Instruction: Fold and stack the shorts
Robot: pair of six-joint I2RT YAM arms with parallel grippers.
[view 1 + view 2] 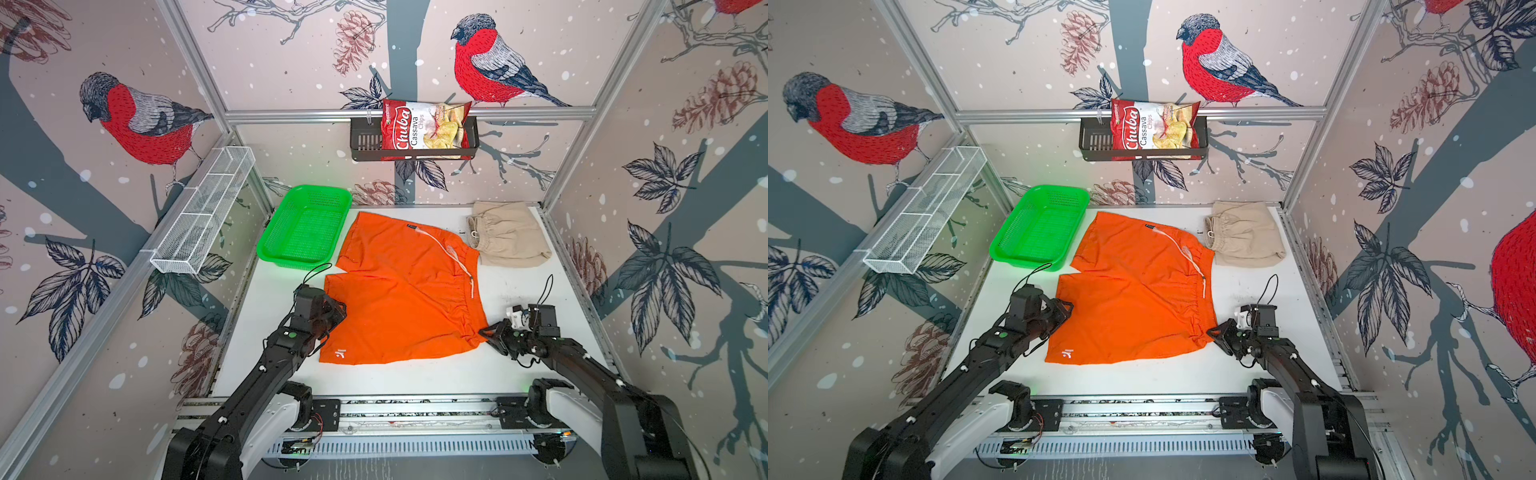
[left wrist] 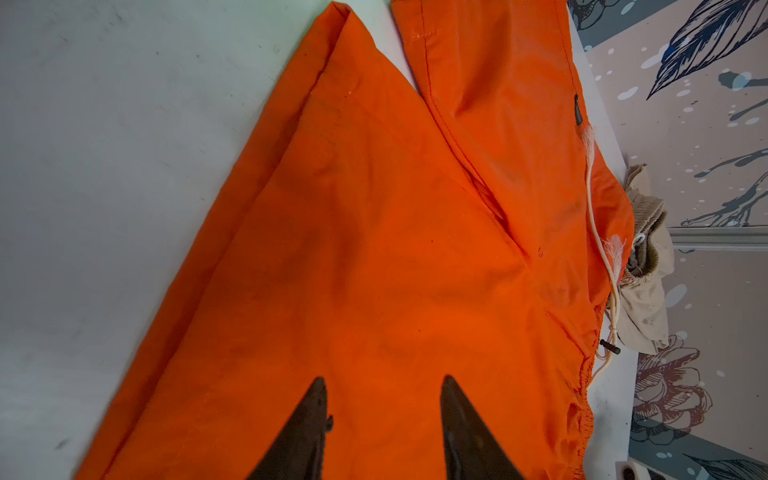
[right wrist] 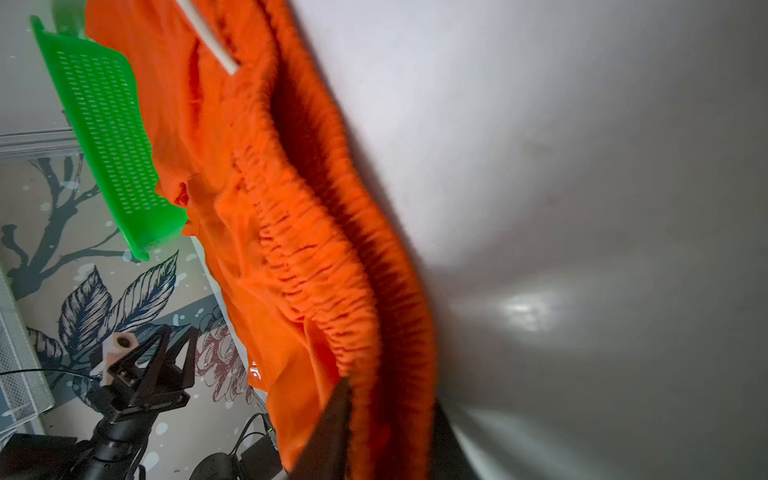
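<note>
While your right hand [image 3: 390, 399] is pressed together on the orange shorts [image 1: 399, 299], it pinches the gathered waistband at the waist's front corner, low against the surface [image 1: 436, 376]. The wrist view shows one dark finger on each side of the elastic.

Your left hand [image 2: 384, 380] is spread: its two fingers stand apart over the front leg of the same shorts, with only flat orange cloth showing between them. The tips do not touch the fabric. In both top views this hand sits at the left edge of that leg.

The orange shorts lie spread out in the middle of the surface, waist to the right and legs to the left. A white logo [image 1: 340, 354] marks the front left hem, and a white cord [image 1: 453, 253] trails along the waist.

The beige shorts [image 1: 509, 239] lie folded at the far right corner, just beside the far end of the orange waist. The basket [image 1: 316, 189] stands at the far left, just beside the far leg. Chips [image 1: 424, 129] sit in a rack [image 1: 365, 141] on the back wall.
</note>
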